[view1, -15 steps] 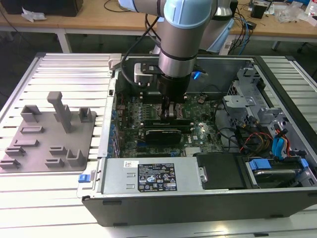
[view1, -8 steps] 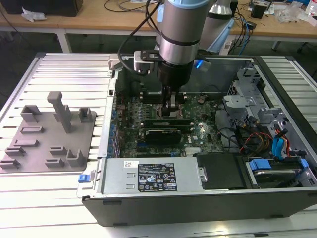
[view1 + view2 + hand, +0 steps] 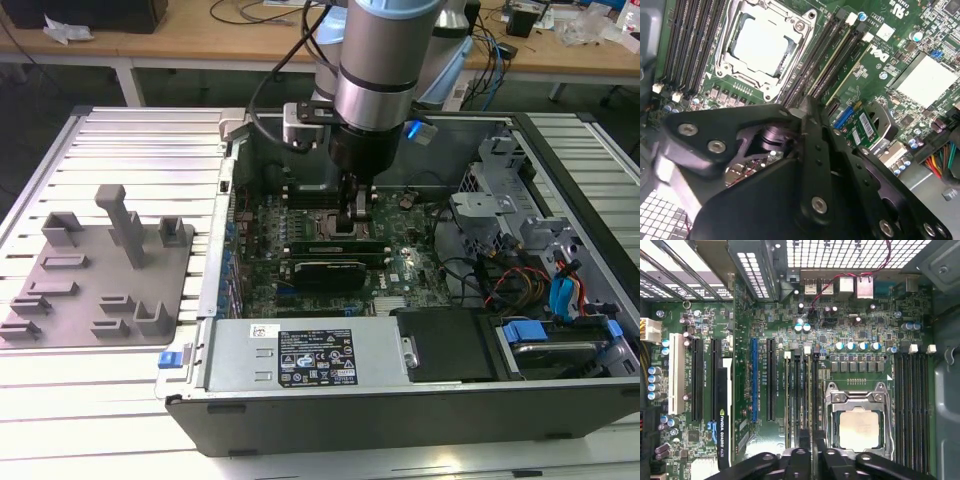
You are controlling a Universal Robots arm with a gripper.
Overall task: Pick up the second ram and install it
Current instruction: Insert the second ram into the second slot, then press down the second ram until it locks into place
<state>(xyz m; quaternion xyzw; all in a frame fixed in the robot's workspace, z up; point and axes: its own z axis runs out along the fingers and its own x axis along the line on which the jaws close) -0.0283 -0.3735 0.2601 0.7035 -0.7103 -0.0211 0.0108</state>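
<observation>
My gripper reaches down into the open computer case, over the memory slots beside the processor socket. The second ram, a thin green stick, stands on edge in a black slot. It runs straight under my gripper's tips, which are shut above it. In the first wrist view the gripper hovers over the ram between two long black slots. The near end is hidden by the black fingers.
The processor socket lies close beside the slots, with more empty slots past it. A graphics card sits nearer the power supply. Drive cages and cables crowd the exterior view's right. A grey fixture plate lies outside the case.
</observation>
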